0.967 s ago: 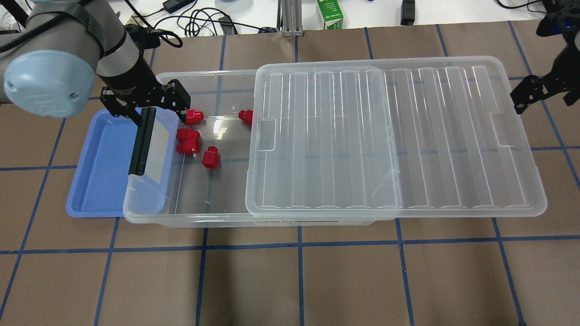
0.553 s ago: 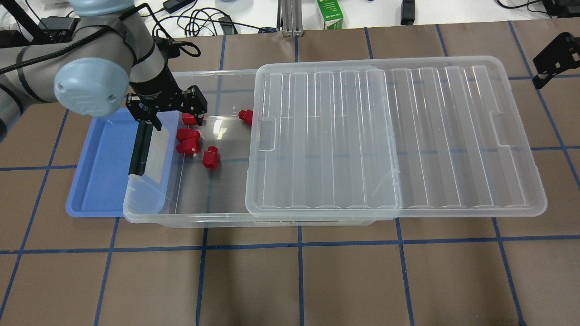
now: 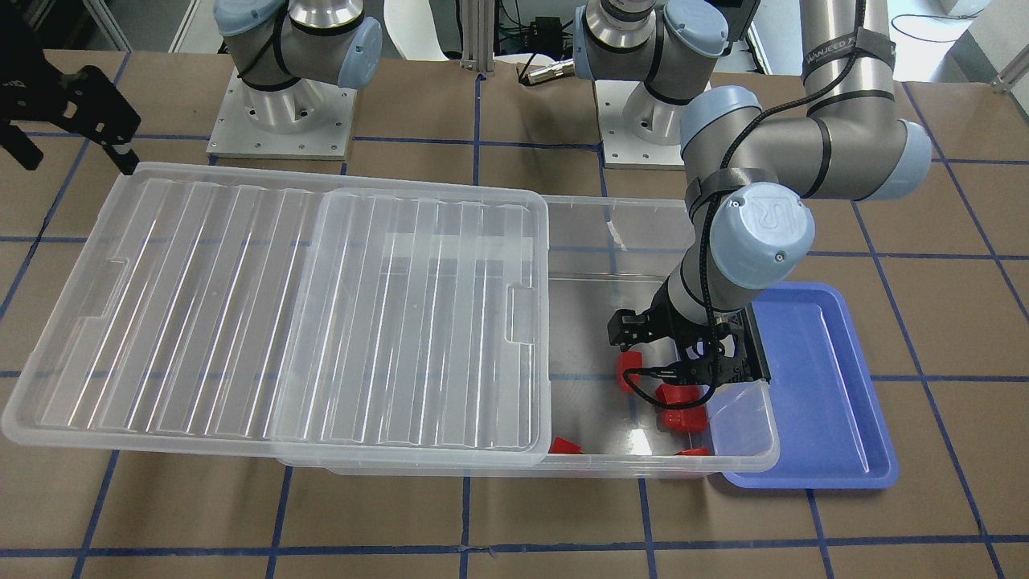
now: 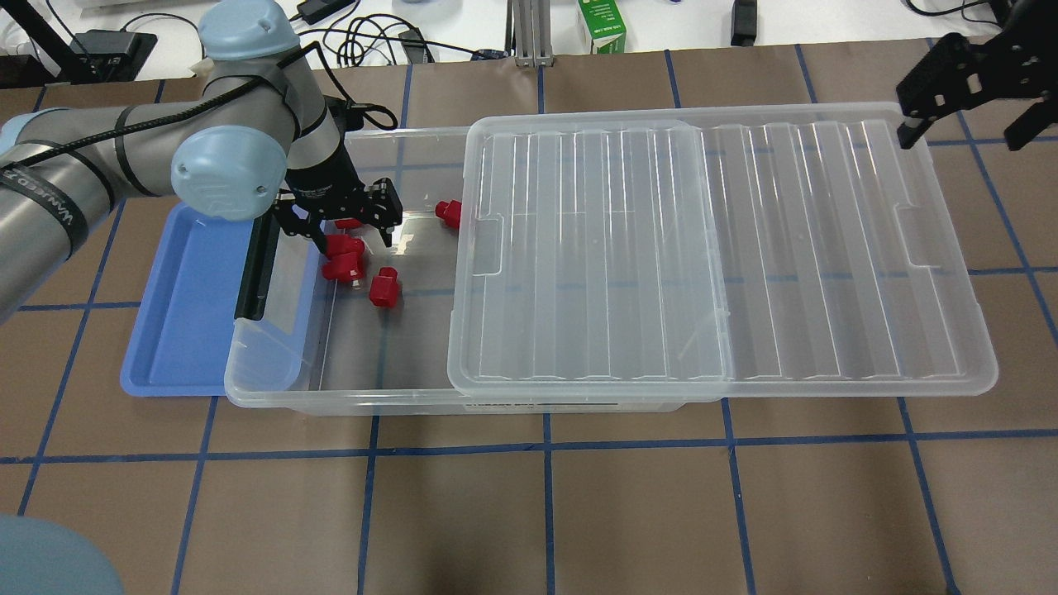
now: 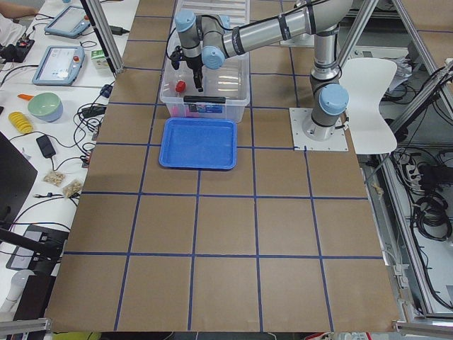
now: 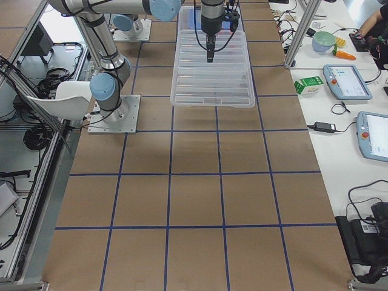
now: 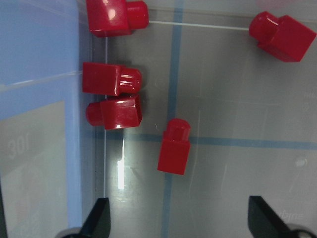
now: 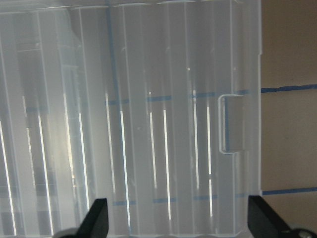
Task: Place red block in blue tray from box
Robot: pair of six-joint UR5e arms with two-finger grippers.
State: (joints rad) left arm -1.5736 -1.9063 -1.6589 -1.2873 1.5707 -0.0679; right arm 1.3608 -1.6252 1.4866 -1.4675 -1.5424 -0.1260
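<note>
A: Where's the red block [image 7: 174, 147] lying vs. the left claw [image 7: 181, 218]?
B: It's lying on the box [image 4: 347, 403] floor, lined up btwn the claw's wide-spread fingers [image 7: 99, 220], just ahead, not touching. Claw's gripping nothing.
A: And the right claw [image 4: 960, 132]?
B: Hovering over the lid [image 4: 744, 248] end, also spread, gripping nothing. The tray [image 4: 186, 322] is sitting on the counter [image 4: 579, 512], right beside the box.
</note>
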